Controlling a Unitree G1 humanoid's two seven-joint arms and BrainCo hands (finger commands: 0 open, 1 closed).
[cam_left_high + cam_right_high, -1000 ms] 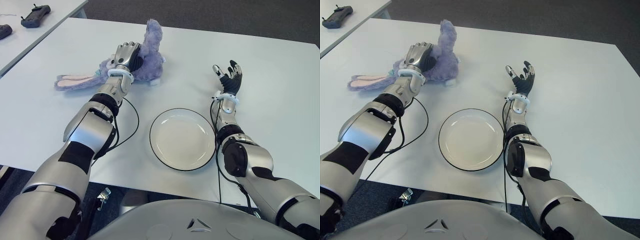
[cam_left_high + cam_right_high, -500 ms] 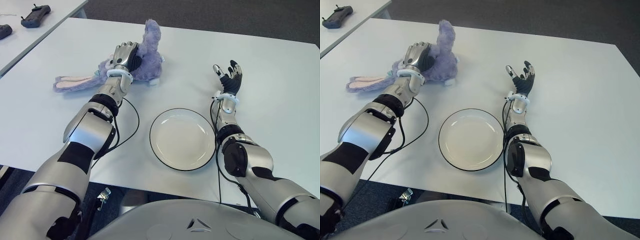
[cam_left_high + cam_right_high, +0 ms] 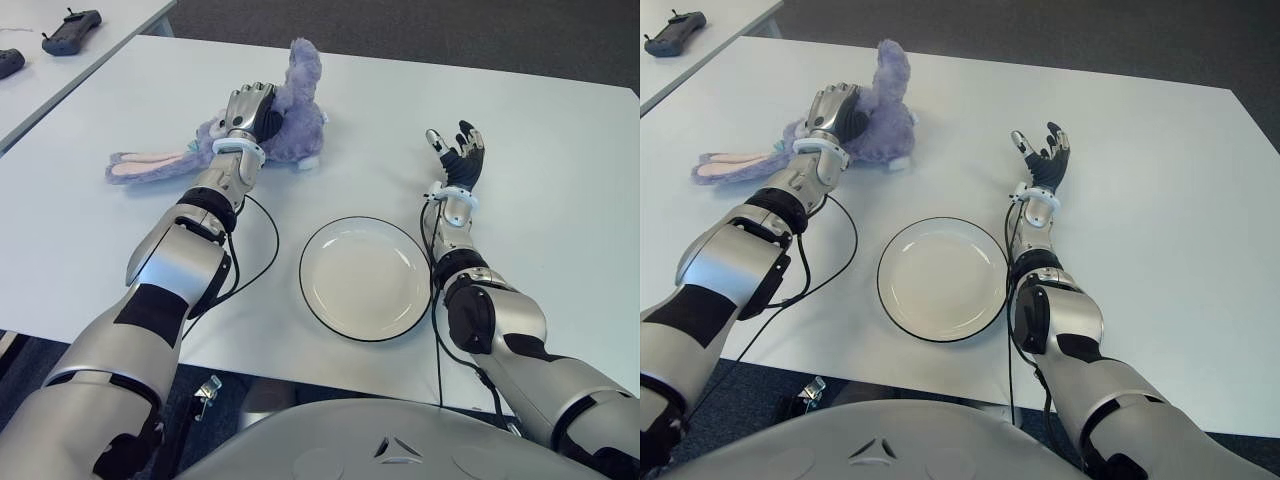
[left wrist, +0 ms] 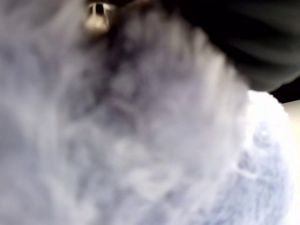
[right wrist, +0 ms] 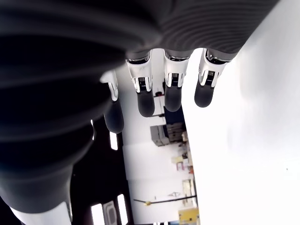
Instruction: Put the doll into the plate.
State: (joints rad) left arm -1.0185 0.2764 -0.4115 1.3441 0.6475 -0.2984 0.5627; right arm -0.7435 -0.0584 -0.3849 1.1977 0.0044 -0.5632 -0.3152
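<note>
Item: doll (image 3: pixel 290 125) — a purple plush rabbit, lying on its side on the white desk (image 3: pixel 560 180) toward the far left, long pink-lined ears trailing out to the left. It is well apart from the plate and has not left the desk.

Item: plate (image 3: pixel 365 278) — white with a dark rim, near the front edge of the desk, between the two arms. Nothing in it.

Item: left hand (image 3: pixel 250 108) — pressed down on the doll's body, fingers curled into the fur. Its wrist view is filled with purple pile (little else to go on), so the grip looks closed on the doll, though how securely I cannot tell.

Item: right hand (image 3: pixel 1043 155) — idle, showing beyond the plate and to its right, palm facing inward, fingers spread and holding nothing.

Step in hand: the grasp, as I judge it; carrying has not begun.

Next move calls for: a firm hold on the soft body, a lift high enough that the trailing ears clear the desk, then a sweep toward the robot and to its right to bring the doll over the plate before letting go.

Also present: dark handheld controllers (image 3: pixel 70 30) on a neighbouring table at the far left.
</note>
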